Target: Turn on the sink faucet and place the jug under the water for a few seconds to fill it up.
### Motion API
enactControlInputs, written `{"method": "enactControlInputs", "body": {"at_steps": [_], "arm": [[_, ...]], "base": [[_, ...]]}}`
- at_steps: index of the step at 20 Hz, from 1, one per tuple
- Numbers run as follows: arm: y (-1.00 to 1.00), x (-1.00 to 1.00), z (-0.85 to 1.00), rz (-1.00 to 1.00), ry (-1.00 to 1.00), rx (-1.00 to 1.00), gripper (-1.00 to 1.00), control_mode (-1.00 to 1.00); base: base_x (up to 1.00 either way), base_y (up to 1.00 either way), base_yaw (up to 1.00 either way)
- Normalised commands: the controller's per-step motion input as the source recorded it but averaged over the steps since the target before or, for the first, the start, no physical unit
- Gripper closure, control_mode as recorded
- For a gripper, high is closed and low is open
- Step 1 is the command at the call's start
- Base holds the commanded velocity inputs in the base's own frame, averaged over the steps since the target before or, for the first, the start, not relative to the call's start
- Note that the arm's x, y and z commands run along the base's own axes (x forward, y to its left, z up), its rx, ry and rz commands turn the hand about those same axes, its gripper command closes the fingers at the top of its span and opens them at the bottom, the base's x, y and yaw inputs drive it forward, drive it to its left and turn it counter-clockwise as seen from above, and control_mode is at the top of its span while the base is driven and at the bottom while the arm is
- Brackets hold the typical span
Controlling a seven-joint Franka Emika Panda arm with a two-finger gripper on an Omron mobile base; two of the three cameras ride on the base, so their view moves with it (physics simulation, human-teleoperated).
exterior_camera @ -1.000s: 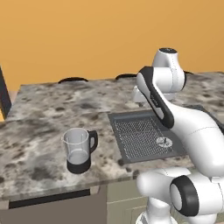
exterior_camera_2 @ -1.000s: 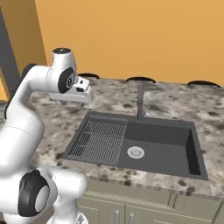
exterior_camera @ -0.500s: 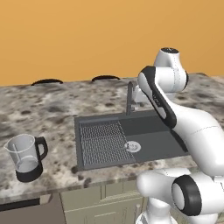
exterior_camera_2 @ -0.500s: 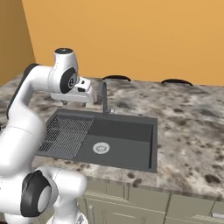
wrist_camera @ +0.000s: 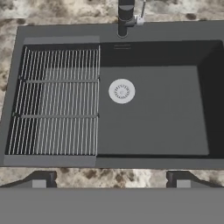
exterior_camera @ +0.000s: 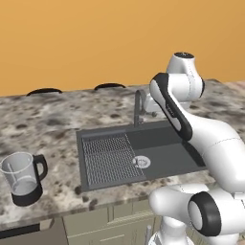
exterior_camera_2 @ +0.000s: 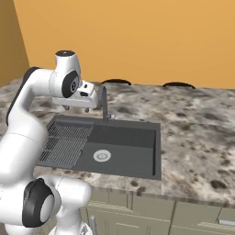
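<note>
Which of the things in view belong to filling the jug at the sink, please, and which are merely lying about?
Belonging to the job:
- the jug, standing on the counter left of the sink
- the sink faucet, with no water running
- the sink, with its draining grid and drain
- the end effector, open above the sink

Lying about:
- two dark round shapes at the counter's far edge

Kitchen, speckled granite counter (exterior_camera: 52, 119), dark inset sink (exterior_camera: 162, 143) with faucet (exterior_camera: 138, 106), cabinet fronts (exterior_camera_2: 183, 215) below
</note>
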Motion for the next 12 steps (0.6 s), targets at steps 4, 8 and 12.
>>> {"method": "enactControlInputs", "body": {"at_steps": [4, 8, 12], "arm": [[0.0, 0.0, 0.0, 0.0, 0.0, 0.0, -1.0, 1.0], [0.0, 0.0, 0.0, 0.0, 0.0, 0.0, -1.0, 1.0], [0.0, 0.0, 0.0, 0.0, 0.0, 0.0, -1.0, 1.0]], "base": [[0.45, 0.0, -0.02], [0.37, 0.0, 0.0], [0.32, 0.0, 0.0]]}}
